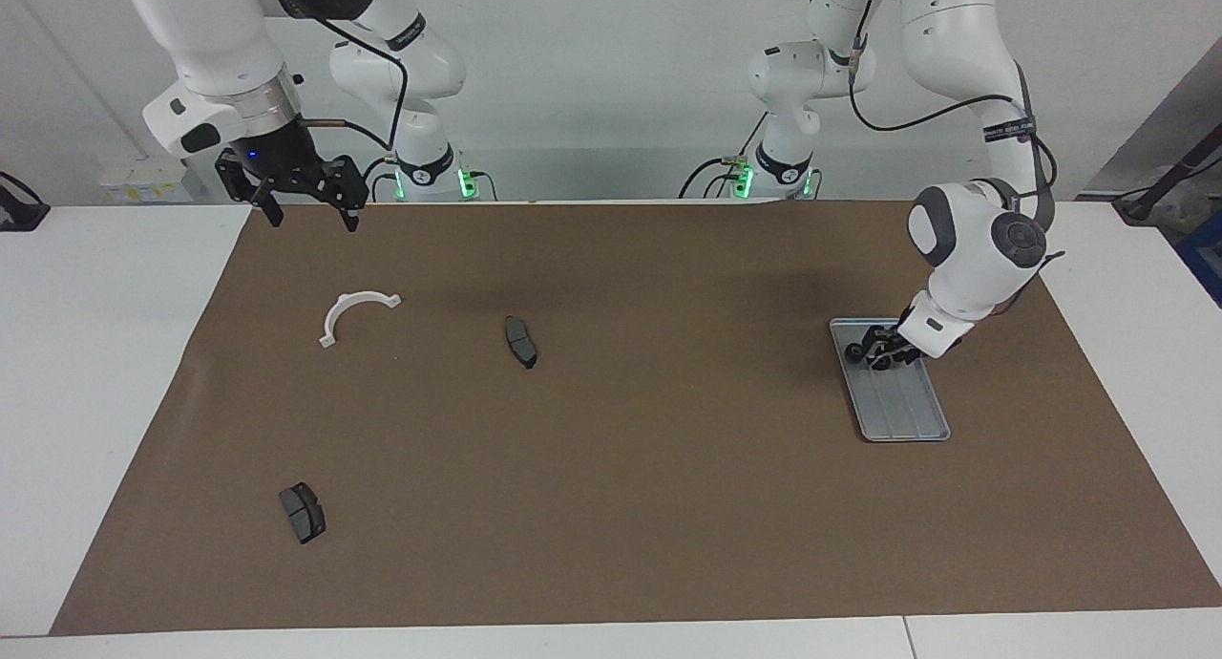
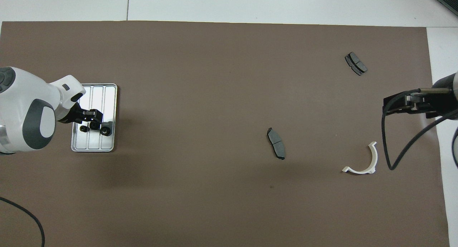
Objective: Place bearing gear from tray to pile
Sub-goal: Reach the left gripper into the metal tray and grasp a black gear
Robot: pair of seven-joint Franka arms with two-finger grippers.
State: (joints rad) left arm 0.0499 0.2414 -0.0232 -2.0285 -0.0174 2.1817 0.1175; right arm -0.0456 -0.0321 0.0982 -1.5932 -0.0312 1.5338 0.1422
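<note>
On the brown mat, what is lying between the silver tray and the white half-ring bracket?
One dark brake pad lies between the tray and the white bracket; the rest of that stretch is bare mat. The overhead view shows this best.

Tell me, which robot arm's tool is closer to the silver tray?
The left. The left tool is down in the tray, at the small black gears. The right tool waits raised at the table's other end, near the white bracket.

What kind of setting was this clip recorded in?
Most likely a robotics lab bench set up for parts sorting: two arms stand at a white table under a brown mat, with brake pads, a white bracket and a metal tray.
</note>
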